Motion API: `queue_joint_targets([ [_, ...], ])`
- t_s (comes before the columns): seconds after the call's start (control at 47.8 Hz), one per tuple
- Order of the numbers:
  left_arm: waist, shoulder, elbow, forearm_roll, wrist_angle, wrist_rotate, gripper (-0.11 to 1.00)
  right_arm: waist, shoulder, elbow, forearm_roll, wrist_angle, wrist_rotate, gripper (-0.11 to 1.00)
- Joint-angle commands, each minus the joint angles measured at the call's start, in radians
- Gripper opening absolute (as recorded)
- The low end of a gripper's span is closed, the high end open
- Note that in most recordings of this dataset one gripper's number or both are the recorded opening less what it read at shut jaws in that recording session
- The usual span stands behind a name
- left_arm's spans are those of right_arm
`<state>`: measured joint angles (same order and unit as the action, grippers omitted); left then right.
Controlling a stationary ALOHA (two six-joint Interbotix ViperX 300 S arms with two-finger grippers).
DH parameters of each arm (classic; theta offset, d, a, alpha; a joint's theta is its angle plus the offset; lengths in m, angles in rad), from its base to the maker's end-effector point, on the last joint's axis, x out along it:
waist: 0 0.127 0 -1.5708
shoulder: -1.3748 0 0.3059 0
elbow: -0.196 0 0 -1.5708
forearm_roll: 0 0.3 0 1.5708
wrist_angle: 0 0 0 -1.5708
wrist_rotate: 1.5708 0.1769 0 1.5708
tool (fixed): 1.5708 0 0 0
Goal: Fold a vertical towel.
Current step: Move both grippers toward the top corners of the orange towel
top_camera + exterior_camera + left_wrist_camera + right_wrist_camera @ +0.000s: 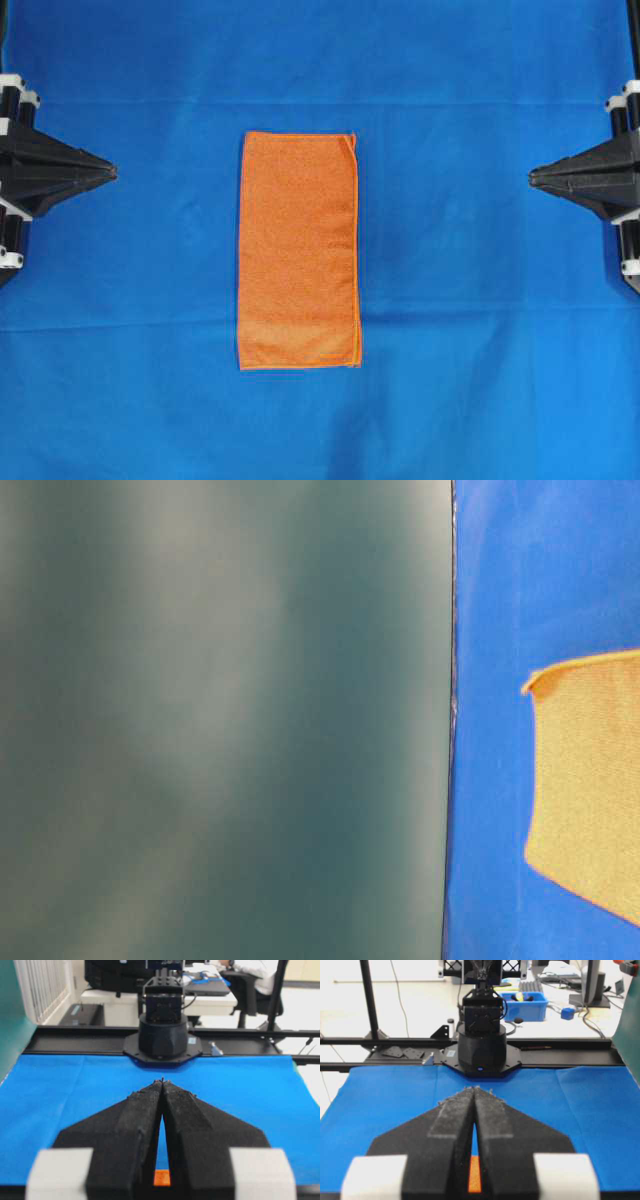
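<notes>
The towel (299, 250) is an orange cloth lying flat as a tall narrow rectangle at the middle of the blue sheet. Its corner (585, 780) shows at the right in the table-level view. My left gripper (112, 173) hangs at the left edge, shut, tips together and pointing at the towel from well apart. My right gripper (532, 177) mirrors it at the right edge, also shut and empty. In each wrist view only a sliver of towel (162, 1178) (475, 1175) shows through the slit behind the closed fingertips (162, 1081) (475, 1089).
The blue cloth sheet (480, 330) covers the whole table. The opposite arm's base (162, 1035) (481, 1045) stands at the far edge in each wrist view. A blurred dark green panel (220, 720) fills the left of the table-level view.
</notes>
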<state>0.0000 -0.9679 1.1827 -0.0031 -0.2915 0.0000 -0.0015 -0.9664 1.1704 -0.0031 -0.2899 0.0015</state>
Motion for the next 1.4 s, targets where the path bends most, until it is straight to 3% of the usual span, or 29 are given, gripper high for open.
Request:
queue_joint_targets([
  [0.0, -0.014, 0.021, -0.023, -0.034, 0.005, -0.034, 0.0, -0.002, 0.026, -0.017, 0.008, -0.002, 0.012, 0.0],
  [0.251, 0.011, 0.126, -0.017, -0.034, 0.025, -0.058, 0.0, -0.031, 0.218, -0.114, 0.038, 0.123, 0.064, 0.0],
  [0.502, 0.114, 0.364, -0.037, -0.032, -0.017, -0.106, 0.0, -0.126, 0.528, -0.23, 0.038, 0.158, 0.081, 0.0],
  [0.648, 0.137, 0.522, -0.061, -0.034, -0.071, -0.11, 0.02, -0.179, 0.703, -0.336, 0.032, 0.244, 0.078, 0.01],
  [0.732, 0.156, 0.595, -0.081, -0.037, -0.097, -0.112, 0.18, -0.21, 0.779, -0.382, 0.029, 0.278, 0.077, 0.05],
  [0.899, 0.209, 0.733, -0.118, -0.038, -0.129, -0.112, 0.67, -0.259, 0.904, -0.44, 0.008, 0.291, 0.075, 0.53],
  [0.962, 0.227, 0.781, -0.13, -0.037, -0.146, -0.112, 0.79, -0.275, 0.939, -0.454, -0.002, 0.288, 0.074, 0.65],
  [1.38, 0.279, 1.097, -0.213, -0.038, -0.276, -0.112, 0.76, -0.316, 1.098, -0.494, -0.015, 0.201, 0.069, 0.65],
])
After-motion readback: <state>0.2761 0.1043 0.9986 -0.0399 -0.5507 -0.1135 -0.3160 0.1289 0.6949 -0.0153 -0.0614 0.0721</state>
